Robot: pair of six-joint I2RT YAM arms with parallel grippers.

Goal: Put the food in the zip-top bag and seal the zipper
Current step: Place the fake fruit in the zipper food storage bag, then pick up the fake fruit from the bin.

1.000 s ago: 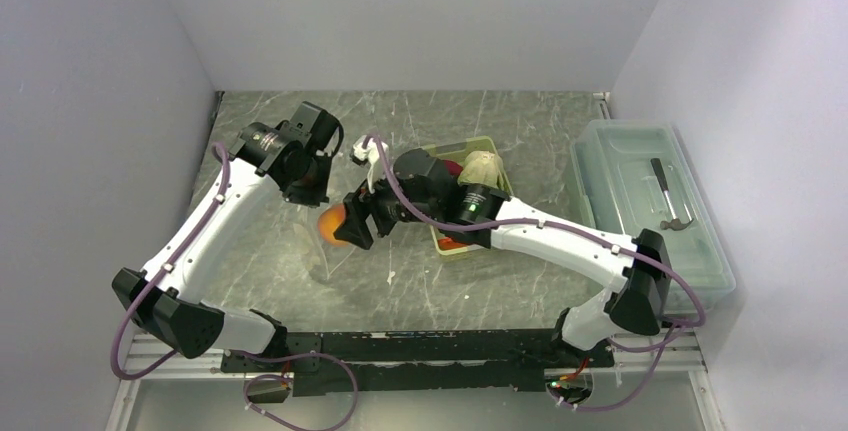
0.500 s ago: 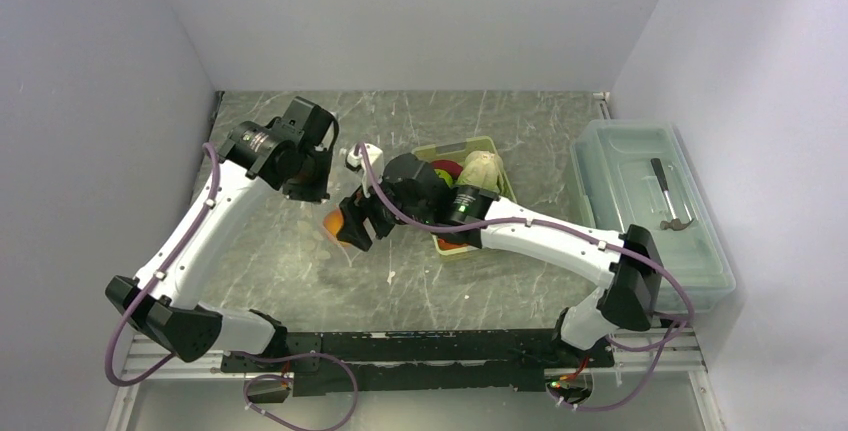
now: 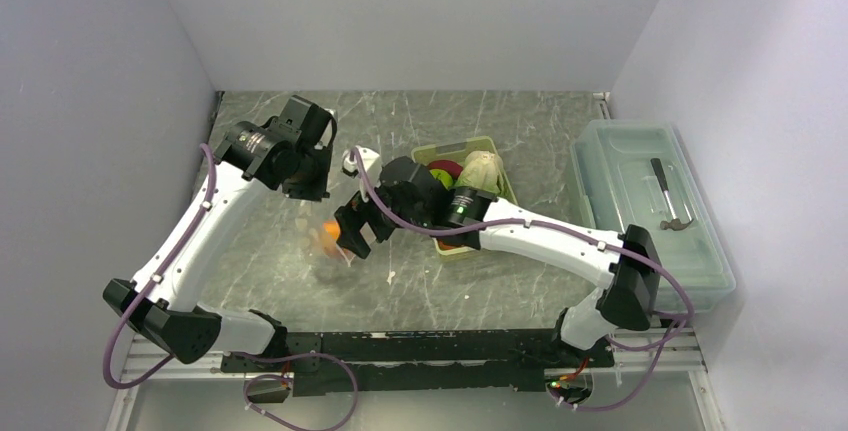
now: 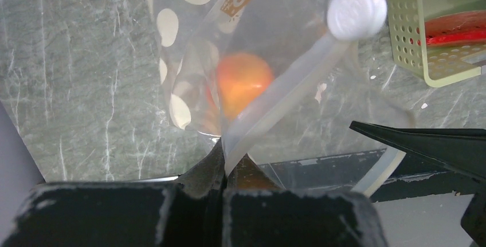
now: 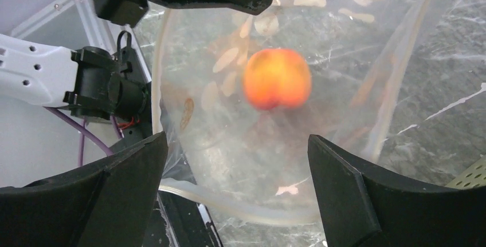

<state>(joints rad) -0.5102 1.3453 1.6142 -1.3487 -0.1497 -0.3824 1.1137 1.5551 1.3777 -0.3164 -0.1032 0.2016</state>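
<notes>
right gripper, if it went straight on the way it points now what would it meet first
Most likely the orange-red ball inside the zip-top bag: the open right gripper points into the bag's mouth with the ball centred ahead. Depth is unclear; the zipper rim might brush a finger first.

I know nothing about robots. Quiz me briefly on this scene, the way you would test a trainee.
1. True or false: the orange ball is inside the dotted bag.
2. What does the left tool pinch? A the bag's mouth strip; B the ball; C nothing.
3. Fill in: the right tool hangs over the bag's mouth with its jaws ____.

Key: 1 true; 2 A; 3 open.
</notes>
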